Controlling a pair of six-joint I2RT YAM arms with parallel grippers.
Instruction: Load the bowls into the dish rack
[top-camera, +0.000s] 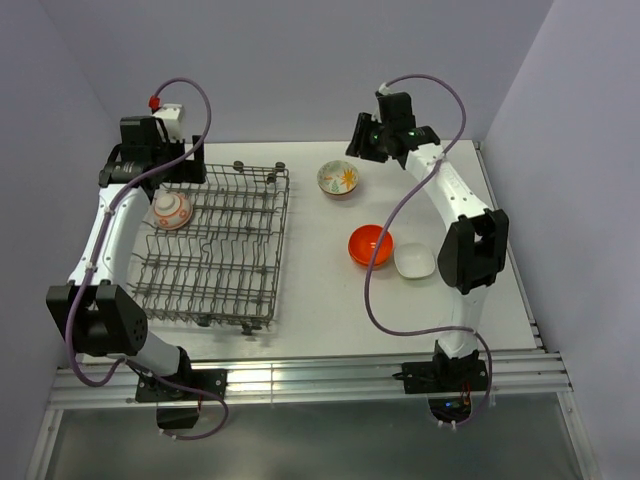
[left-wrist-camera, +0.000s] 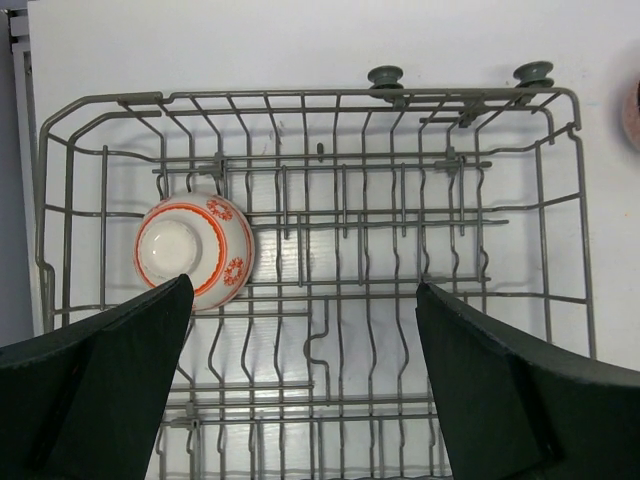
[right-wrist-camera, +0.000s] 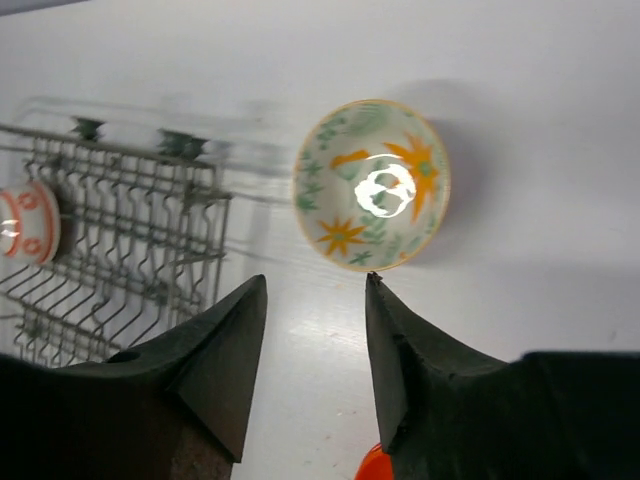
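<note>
The dish rack (top-camera: 215, 245) filled the left of the overhead frame, with a red-ringed bowl (left-wrist-camera: 195, 250), base showing, among its tines at its upper left, below the left gripper (left-wrist-camera: 302, 287) (jaws spread wide, empty). The right gripper (right-wrist-camera: 316, 278), half-parted and holding nothing, hung above a flowered bowl (right-wrist-camera: 372, 186) on the table.

White table (top-camera: 330, 320) boxed in by plain pale lavender walls (top-camera: 300, 60) at back and both sides. Aluminium rail (top-camera: 320, 378) along near edge, grey surface (top-camera: 320, 445) below it. Soft even light, faint shadows.
</note>
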